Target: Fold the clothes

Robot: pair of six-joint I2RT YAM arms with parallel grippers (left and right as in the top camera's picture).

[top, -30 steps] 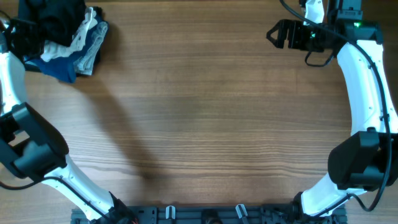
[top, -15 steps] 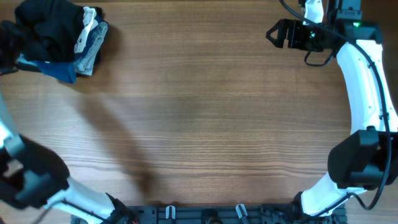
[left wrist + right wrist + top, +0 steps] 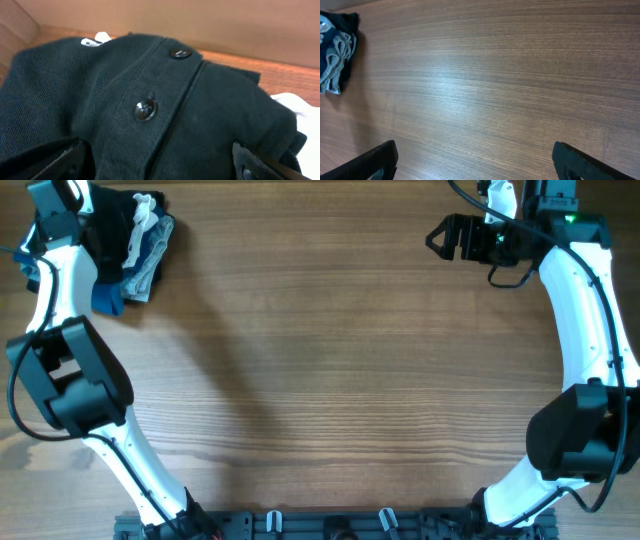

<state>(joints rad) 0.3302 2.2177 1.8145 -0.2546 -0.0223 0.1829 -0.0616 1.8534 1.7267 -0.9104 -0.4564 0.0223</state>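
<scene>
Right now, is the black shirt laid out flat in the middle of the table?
No, the black shirt lies bunched with other garments at the table's far left corner.

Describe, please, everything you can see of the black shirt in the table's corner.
The black shirt is soft, fine-knit fabric with a stitched front strip bearing two dark buttons. It lies crumpled atop a heap of other clothes at the table corner. The left gripper hangs open, close over it.

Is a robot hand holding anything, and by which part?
Nothing is held. The left gripper is open over the black shirt, near its buttons; the right gripper is open above the table.
</scene>
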